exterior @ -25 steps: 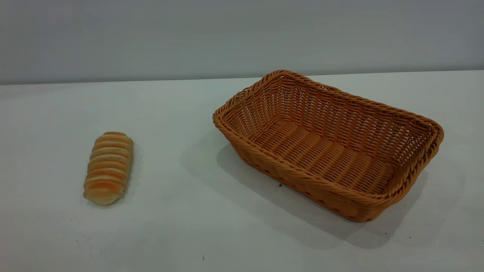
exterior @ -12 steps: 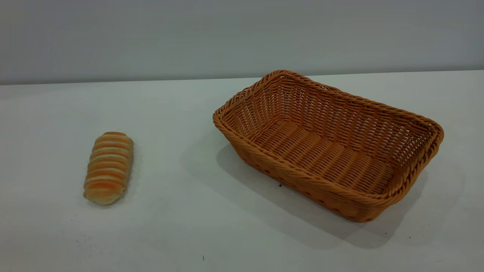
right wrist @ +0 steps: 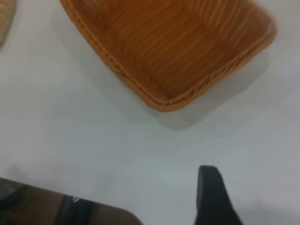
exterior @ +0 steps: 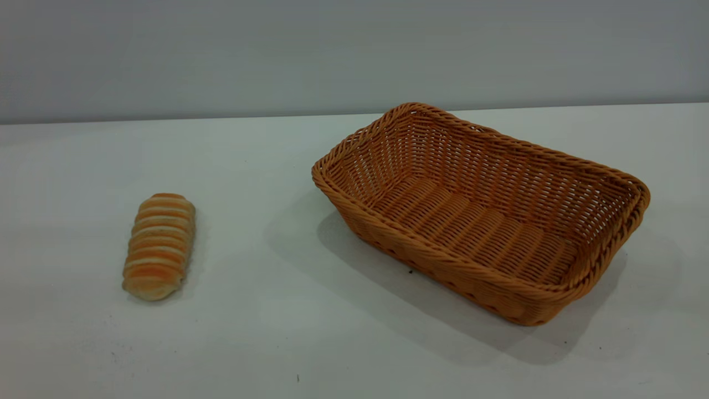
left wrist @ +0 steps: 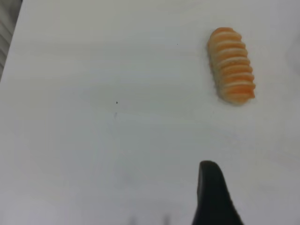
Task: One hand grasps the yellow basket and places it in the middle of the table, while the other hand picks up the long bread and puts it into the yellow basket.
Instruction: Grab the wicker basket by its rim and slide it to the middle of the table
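Fingers: we cannot tell their spread; each wrist view shows one tip. Left gripper faces the long bread, lengthwise toward it; yellow basket sits right, empty, near right gripper.

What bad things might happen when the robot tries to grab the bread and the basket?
The long bread is rounded and lies loose on the smooth table, so it may roll or slip from a pinch. The yellow basket is wide and sits off to the right; gripped by one rim, it might tilt or drag crookedly.
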Controlling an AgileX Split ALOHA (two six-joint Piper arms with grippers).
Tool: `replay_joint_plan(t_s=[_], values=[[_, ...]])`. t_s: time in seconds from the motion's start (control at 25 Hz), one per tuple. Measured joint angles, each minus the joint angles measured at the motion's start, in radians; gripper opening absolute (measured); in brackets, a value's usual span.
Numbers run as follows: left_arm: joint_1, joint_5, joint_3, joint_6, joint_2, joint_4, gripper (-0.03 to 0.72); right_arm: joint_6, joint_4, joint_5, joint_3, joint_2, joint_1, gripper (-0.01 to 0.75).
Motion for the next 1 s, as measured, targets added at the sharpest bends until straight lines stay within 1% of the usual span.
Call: replay_joint_plan(t_s=[0.16,0.32,0.4,0.48,0.64,0.76,1.0], values=[[0.000,-0.046,-0.002,-0.003,0.066,0.000,0.492,-0.005,0.092,-0.139,0.000,0.238,0.000,0.485],[0.000,-0.055,-0.002,-0.004,0.073,0.000,0.492,-0.011,0.236,-0.291,-0.001,0.467,0.000,0.485],[0.000,-0.055,-0.002,-0.004,0.073,0.000,0.492,-0.036,0.304,-0.381,-0.004,0.573,0.000,0.485],[0.000,-0.055,-0.002,-0.004,0.073,0.000,0.492,-0.093,0.373,-0.440,-0.025,0.677,0.000,0.485],[0.000,-0.055,-0.002,-0.003,0.073,0.000,0.492,-0.227,0.516,-0.485,-0.089,0.868,0.000,0.485],[0.000,-0.055,-0.002,-0.002,0.073,0.000,0.492,-0.293,0.609,-0.508,-0.146,0.990,0.000,0.485],[0.000,-0.055,-0.002,-0.002,0.073,0.000,0.492,-0.325,0.682,-0.531,-0.247,1.200,0.000,0.485]])
